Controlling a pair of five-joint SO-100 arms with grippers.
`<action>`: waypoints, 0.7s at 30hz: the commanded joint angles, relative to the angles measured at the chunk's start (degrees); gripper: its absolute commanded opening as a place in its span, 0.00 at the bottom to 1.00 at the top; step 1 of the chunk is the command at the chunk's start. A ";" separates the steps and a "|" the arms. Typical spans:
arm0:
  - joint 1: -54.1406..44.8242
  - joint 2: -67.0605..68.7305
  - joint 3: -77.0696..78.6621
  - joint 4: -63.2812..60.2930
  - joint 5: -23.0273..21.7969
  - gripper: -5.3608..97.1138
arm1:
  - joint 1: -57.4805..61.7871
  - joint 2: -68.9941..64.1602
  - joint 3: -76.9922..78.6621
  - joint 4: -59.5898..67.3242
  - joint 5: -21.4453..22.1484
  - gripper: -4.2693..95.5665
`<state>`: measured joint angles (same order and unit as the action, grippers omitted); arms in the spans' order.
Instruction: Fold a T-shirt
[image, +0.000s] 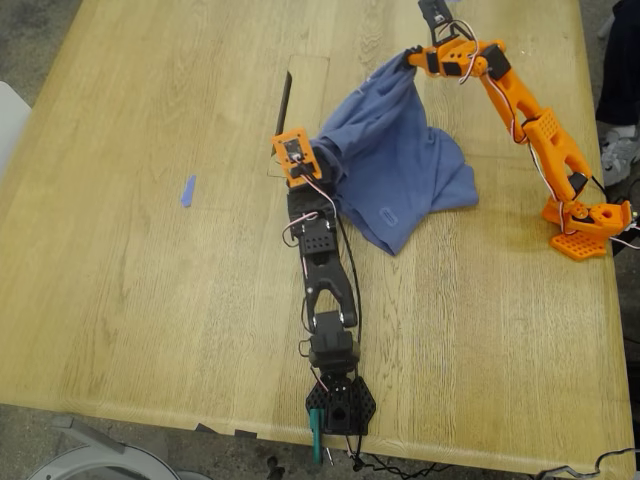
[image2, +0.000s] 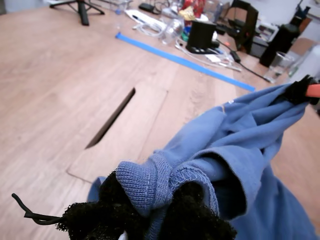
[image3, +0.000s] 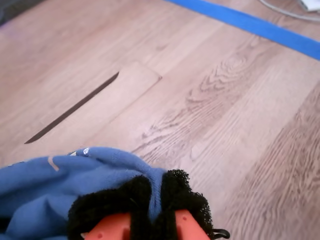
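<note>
T-shirt (image: 395, 175) fabric, slate-blue and soft, hung bunched between my two grippers above the middle of the wooden table (image: 150, 300), its lower folds sagging onto the boards. Seen in the exterior view, a small outlined print showed on the drooping part near the cloth's lowest corner.

My first gripper (image2: 150, 210) was clamped on a ribbed, stitched hem of the T-shirt (image2: 240, 165); its black foam-like pads (image2: 95, 217) pressed the knit into a thick wad. In the exterior view this was the black arm with the orange head (image: 297, 158), at the cloth's left edge.

My second gripper (image3: 152, 210) pinched another bit of the T-shirt (image3: 60, 177) between fuzzy black pads (image3: 107, 205) set on orange fingers. In the exterior view it was the orange arm's gripper (image: 415, 60), holding the cloth's highest point, with the fabric stretched in a ridge down toward the other grip.

The table was pale, grained oak planking with a rectangular inset panel and a dark narrow slot (image: 285, 100) along one side. A small blue scrap of tape (image: 188, 190) lay well apart toward the exterior view's left. In my first wrist view, a long blue tape strip (image2: 185, 60) crossed the far tabletop, and beyond it stood a clear glass (image2: 277, 65) among cables and dark gear; whether the glass held anything could not be made out.
</note>
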<state>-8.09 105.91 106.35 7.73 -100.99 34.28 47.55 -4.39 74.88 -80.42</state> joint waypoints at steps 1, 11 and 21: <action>1.41 11.34 0.44 2.02 -0.79 0.05 | -0.44 6.15 -3.08 4.66 -0.18 0.07; 6.24 22.41 9.14 9.23 -1.14 0.05 | -3.25 12.39 -2.99 21.88 0.26 0.06; 8.35 29.09 12.83 18.72 -1.67 0.05 | -6.06 27.25 17.14 22.41 0.97 0.06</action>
<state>-0.09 128.23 120.06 24.43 -101.95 28.92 67.50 7.21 97.29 -79.72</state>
